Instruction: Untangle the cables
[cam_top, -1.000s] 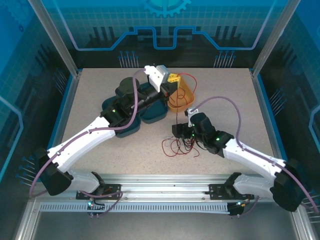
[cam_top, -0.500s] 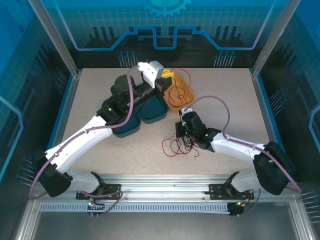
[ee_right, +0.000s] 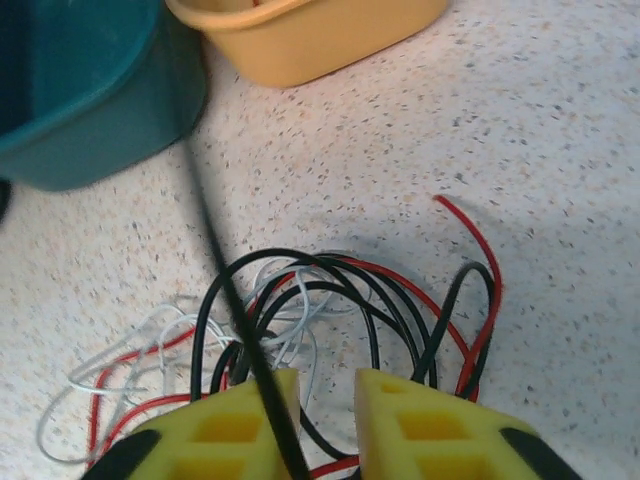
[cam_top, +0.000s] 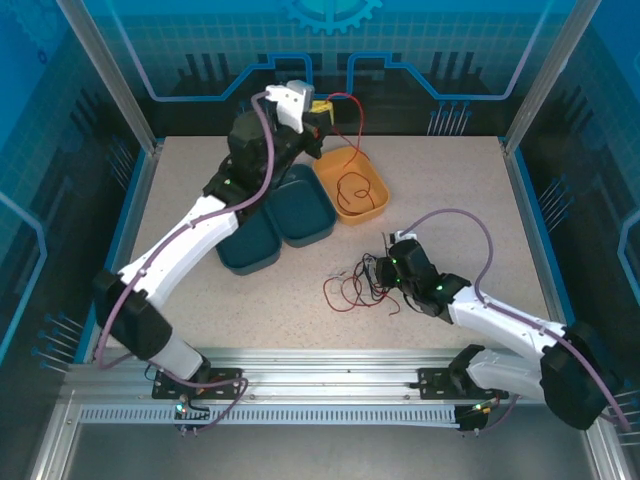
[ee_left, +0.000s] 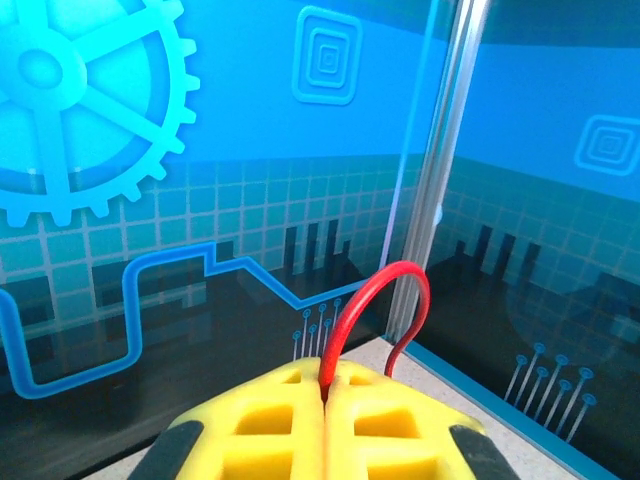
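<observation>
Cables [cam_top: 360, 285] lie tangled near two teal trays [cam_top: 305, 212] and one orange tray [cam_top: 372, 208].

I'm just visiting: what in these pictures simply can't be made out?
1. Top view: the strands in the tangle are too thin to trace, and the right gripper covers its right side.
2. Left wrist view: one side of the red cable loop is hidden behind the shut left gripper.
3. Right wrist view: a blurred black cable crosses that gripper, and it is unclear whether it is gripped.
</observation>
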`<state>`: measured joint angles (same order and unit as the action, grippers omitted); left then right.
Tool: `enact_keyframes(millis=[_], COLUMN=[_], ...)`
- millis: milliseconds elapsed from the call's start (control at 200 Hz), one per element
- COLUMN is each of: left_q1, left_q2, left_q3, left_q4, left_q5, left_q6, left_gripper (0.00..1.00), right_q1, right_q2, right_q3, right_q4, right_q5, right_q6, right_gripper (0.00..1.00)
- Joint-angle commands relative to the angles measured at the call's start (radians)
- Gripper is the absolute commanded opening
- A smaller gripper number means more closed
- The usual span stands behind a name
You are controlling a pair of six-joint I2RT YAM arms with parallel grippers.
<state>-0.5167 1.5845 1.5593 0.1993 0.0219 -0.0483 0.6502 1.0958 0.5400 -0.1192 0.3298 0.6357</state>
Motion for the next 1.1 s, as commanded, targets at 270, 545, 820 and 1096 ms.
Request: enact_keyframes(millis=[270, 545, 820, 1096], left_q1=[0.025, 0.031, 0.033, 0.034], left_q2=[0.369, 0.462, 0.546, 0.611], left_q3=[0.348, 0.365, 0.384, 0.426], left_q4=[-0.175, -0.226, -0.307, -0.43], left_q5=[-0.027, -0.029, -0.025, -0.019], left_q6=[0.103, 0.128, 0.168, 0.151], left_gripper=[0.0, 0.0, 0.0, 0.0], right_q1=[-0.024, -0.031, -0.034, -0.041], right_q2=[-0.169, -0.224, -0.223, -0.153], right_q3=[0.038, 0.118, 0.17, 0.226], right_q4=[-0.209, -0.334, -0.392, -0.482], right_q5=[0.056, 0.094, 0.108, 0.131], right_q6=[0.035, 0.028, 0.048, 0.079], right_gripper=[0.75, 0.86, 1.0, 1.0])
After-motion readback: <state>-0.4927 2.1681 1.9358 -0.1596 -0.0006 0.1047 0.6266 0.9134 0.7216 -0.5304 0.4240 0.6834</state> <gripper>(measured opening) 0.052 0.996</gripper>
